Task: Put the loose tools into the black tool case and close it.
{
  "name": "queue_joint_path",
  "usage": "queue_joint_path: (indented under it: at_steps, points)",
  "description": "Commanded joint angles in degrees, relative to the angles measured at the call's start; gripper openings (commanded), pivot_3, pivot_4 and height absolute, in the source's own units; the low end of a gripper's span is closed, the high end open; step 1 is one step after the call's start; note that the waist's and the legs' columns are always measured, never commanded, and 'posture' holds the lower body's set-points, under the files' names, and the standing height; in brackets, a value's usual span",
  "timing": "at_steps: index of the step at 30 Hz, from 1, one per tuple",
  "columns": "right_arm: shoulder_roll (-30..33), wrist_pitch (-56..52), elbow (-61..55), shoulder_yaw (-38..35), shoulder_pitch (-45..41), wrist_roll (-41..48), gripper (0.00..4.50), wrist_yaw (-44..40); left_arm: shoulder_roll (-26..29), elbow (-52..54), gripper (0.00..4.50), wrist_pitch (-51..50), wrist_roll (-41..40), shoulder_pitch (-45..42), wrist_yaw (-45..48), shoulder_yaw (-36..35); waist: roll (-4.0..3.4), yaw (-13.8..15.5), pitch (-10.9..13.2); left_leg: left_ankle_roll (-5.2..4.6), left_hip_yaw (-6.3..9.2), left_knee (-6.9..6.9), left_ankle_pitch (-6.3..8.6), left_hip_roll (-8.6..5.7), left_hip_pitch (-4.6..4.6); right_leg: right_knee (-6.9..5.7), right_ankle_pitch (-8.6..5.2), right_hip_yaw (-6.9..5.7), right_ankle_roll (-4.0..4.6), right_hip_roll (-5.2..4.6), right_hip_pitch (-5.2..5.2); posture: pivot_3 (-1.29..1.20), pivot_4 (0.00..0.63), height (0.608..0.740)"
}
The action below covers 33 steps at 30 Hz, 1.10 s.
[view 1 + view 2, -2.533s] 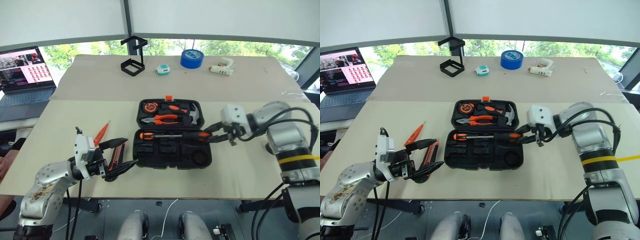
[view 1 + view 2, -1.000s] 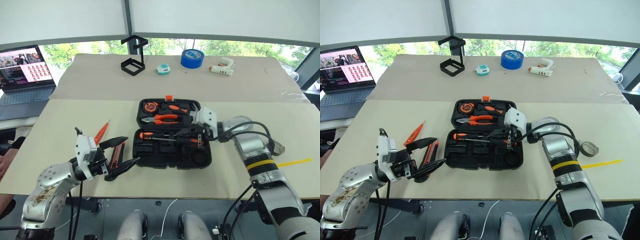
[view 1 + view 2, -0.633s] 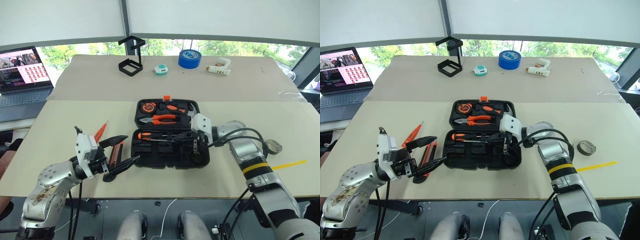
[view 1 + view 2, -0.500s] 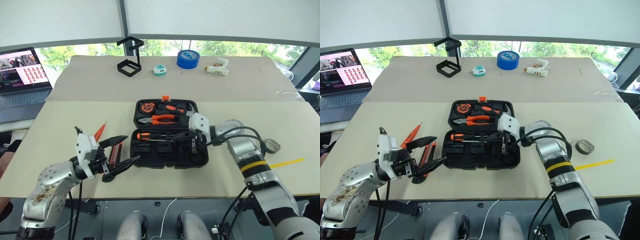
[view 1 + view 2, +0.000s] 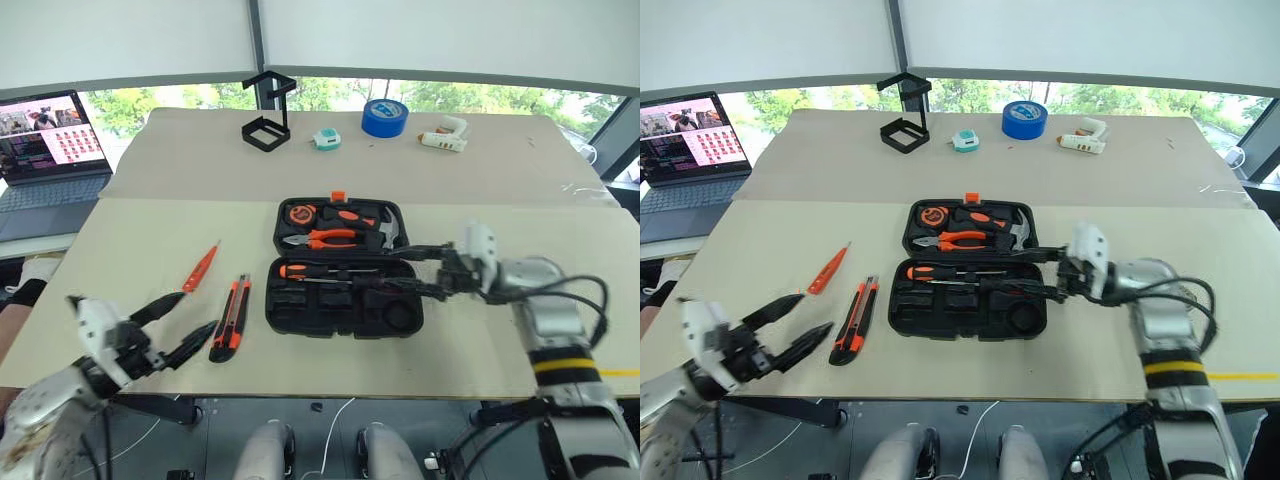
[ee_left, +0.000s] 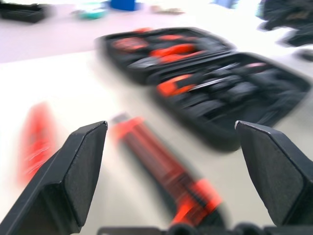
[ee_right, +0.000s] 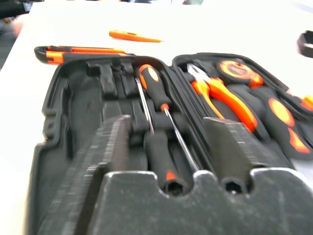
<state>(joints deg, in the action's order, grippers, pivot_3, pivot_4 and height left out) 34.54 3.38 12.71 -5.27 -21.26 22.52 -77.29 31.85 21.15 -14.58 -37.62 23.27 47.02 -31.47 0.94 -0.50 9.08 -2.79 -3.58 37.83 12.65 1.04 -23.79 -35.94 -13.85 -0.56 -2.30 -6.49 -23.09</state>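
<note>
Black tool case (image 5: 343, 270): lies open at the centre of the head view – lid half toward the top of the frame, tray half toward the bottom; small orange latch (image 5: 338, 196) on its far edge.
Lid half: holds a tape measure, orange-handled pliers (image 5: 325, 238) and a hammer in their slots.
Tray half: two long screwdrivers (image 7: 156, 105) lie side by side in the slots along its upper edge, with opposite ends toward the right wrist camera.
Right gripper (image 5: 420, 270): at the case's right edge, right of centre, pointing toward frame left over the screwdriver row; its two fingers (image 7: 110, 147) stand apart with a screwdriver in the tray between them.
Left gripper (image 5: 790, 325): lower left of the frame, over the table's near left part, fingers spread wide and empty; in its wrist view the pads (image 6: 78, 166) frame the knife and the case beyond.
Utility knife (image 5: 231, 317): orange and black, flat on the table left of the case, close to the left gripper.
Small orange screwdriver (image 5: 201, 267): on the table, up and left of the knife, lying on a slant.
Table (image 5: 180, 170): pale tan; along its far edge stand a black open-frame stand (image 5: 266, 115), a small teal object (image 5: 326, 140), a blue tape roll (image 5: 383, 117) and a white glue gun (image 5: 444, 135).
Laptop (image 5: 45, 150): open, at the upper left – off the table's left side.
</note>
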Motion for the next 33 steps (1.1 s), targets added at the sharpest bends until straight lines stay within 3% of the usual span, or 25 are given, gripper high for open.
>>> queue_joint_path:
  at_steps: [1,3,6,10,14,17,20,25,32,33]
  points:
    - [-0.1,4.1,-5.1,-5.3,5.1,6.1,4.43,-1.6,-2.3,-2.0,4.5,1.8,2.0,4.8,-5.0,-7.4,0.0,-0.2,0.0,0.0,-0.02,0.0,0.0,0.0,0.01,-0.02,0.0,0.02,0.01,0.0,-0.02,0.0,0.15,0.74]
    - [0.8,1.1,-6.9,-6.0,7.8,7.5,4.43,-0.9,-3.8,-2.7,4.5,-1.8,2.1,7.1,-10.6,-10.4,0.02,-0.3,0.0,0.0,-0.02,0.0,0.0,0.03,0.04,-0.04,-0.01,0.05,0.02,0.02,0.0,0.0,0.15,0.74]
    - [-0.1,2.0,-8.0,-7.9,10.8,8.5,4.43,1.1,-5.5,-1.5,4.5,-1.0,0.5,9.5,-10.8,-12.6,0.17,-0.2,0.1,0.0,-0.02,0.0,0.0,0.04,0.06,-0.04,-0.03,0.06,0.05,0.0,-0.01,0.0,0.15,0.74]
    - [-2.8,2.7,-10.8,-7.3,10.9,8.5,4.43,4.7,-0.8,1.0,4.5,-11.0,-1.5,6.4,-15.5,-10.8,0.23,0.5,0.1,0.27,0.0,0.01,0.15,0.03,0.06,-0.03,-0.17,-0.03,0.29,-0.02,-0.12,0.0,0.15,0.74]
    - [-4.7,-0.2,-15.4,-6.1,9.0,10.0,4.43,8.1,6.3,0.2,4.5,-22.2,-3.5,-3.3,-20.1,-7.4,0.23,1.3,0.1,0.34,0.08,0.02,0.09,0.01,0.05,-0.14,-0.07,-0.16,0.12,0.02,-0.15,0.0,0.15,0.74]
    - [-5.0,-2.4,-18.2,-5.1,6.1,11.1,4.43,9.8,12.1,-3.6,4.5,-34.7,-6.6,-16.3,-23.2,-1.5,0.26,1.2,0.1,0.19,0.04,0.02,-0.01,-0.04,0.05,-0.16,-0.01,-0.05,0.07,0.01,-0.03,0.0,0.15,0.74]
    - [-4.7,-4.2,-19.6,-4.3,4.0,12.0,4.43,10.6,16.0,-10.9,4.5,-43.5,-2.1,-29.6,-26.5,7.9,0.35,1.1,0.2,0.14,0.11,0.02,-0.12,-0.07,0.03,-0.25,0.04,-0.1,0.02,0.12,-0.04,0.0,0.15,0.74]
    - [-4.9,-4.6,-18.9,-3.6,2.7,11.3,4.43,10.9,13.8,-23.6,4.5,-42.4,4.9,-45.2,-26.8,18.3,0.41,0.7,0.2,0.22,0.08,0.02,-0.12,-0.1,0.01,-0.21,0.05,-0.07,-0.03,0.28,-0.09,0.0,0.15,0.74]
    - [-4.5,-3.9,-18.5,-3.1,3.5,10.2,4.43,11.5,9.9,-35.6,4.5,-41.2,11.5,-58.0,-21.5,28.5,0.47,0.7,0.2,0.25,0.07,0.01,-0.13,-0.1,-0.02,-0.21,0.05,-0.06,-0.03,0.3,-0.09,0.0,0.15,0.74]
    - [-4.4,-3.9,-18.5,-3.1,3.6,10.1,4.49,11.7,9.5,-36.8,4.24,-41.2,12.3,-59.0,-20.5,29.8,0.47,0.9,0.2,0.25,0.07,0.02,-0.13,-0.12,-0.02,-0.21,0.05,-0.06,-0.03,0.3,-0.08,0.0,0.15,0.74]
